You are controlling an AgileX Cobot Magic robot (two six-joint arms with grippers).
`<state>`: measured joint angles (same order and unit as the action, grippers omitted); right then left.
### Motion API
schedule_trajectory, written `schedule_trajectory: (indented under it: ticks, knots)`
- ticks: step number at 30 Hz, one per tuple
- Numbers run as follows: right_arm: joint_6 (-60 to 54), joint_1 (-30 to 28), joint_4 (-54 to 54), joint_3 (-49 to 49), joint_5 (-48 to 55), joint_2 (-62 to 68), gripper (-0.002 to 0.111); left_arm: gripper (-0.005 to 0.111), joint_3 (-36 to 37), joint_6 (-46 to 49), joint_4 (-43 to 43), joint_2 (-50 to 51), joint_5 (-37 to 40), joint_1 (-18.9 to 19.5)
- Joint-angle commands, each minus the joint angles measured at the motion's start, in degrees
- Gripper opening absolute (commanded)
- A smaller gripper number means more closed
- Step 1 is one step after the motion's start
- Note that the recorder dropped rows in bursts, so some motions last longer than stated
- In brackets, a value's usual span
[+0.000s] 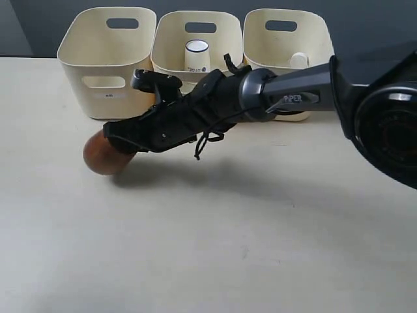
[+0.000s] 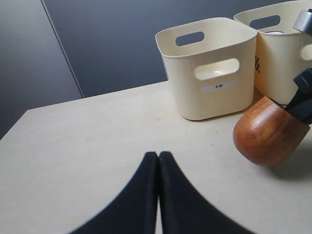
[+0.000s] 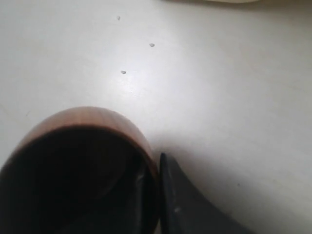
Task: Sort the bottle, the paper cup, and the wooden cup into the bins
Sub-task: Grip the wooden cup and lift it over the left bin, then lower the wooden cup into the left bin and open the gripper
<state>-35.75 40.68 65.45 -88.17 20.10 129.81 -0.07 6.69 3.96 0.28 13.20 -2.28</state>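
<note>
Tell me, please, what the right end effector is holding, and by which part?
The right end effector grips the squat, dark-brown wooden cup by its rim, one finger inside, one outside.

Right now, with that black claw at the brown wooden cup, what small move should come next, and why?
Probably a short lift straight up. The right gripper looks pinched on the wooden cup at its wall, while the cup rests on the table near the left bin, whose rim it must clear.
</note>
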Motion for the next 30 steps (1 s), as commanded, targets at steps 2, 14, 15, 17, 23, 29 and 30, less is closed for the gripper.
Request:
schedule_trajectory:
  ticks: [2, 14, 15, 17, 23, 29, 30]
  knots:
    - [-0.3, -0.1, -0.8, -1.3, 0.7, -3.2, 0.000, 0.000, 0.1, -0.1, 0.0, -0.3, -0.3, -0.2]
    - [-0.6, -0.1, -2.6, -12.3, -7.0, -7.0, 0.000, 0.000, 0.1, -0.1, 0.0, -0.3, -0.3, -0.2]
    - [-0.6, -0.1, -2.8, -12.8, -8.9, -7.0, 0.000, 0.000, 0.1, -0.1, 0.0, -0.3, -0.3, -0.2]
    - [-0.6, -0.1, -3.6, -13.6, -13.6, -6.7, 0.000, 0.000, 0.1, -0.1, 0.0, -0.3, -0.3, -0.2]
    - [-0.6, -0.1, -5.2, -14.6, -23.0, -5.0, 0.000, 0.000, 0.1, -0.1, 0.0, -0.3, -0.3, -0.2]
    - [-0.6, -0.1, -6.5, -17.7, -25.8, -1.1, 0.000, 0.000, 0.1, -0.1, 0.0, -0.3, -0.3, -0.2]
    - [-0.7, -0.1, -7.0, -19.0, -25.5, -0.2, 0.000, 0.000, 0.1, -0.1, 0.0, -0.3, -0.3, -0.2]
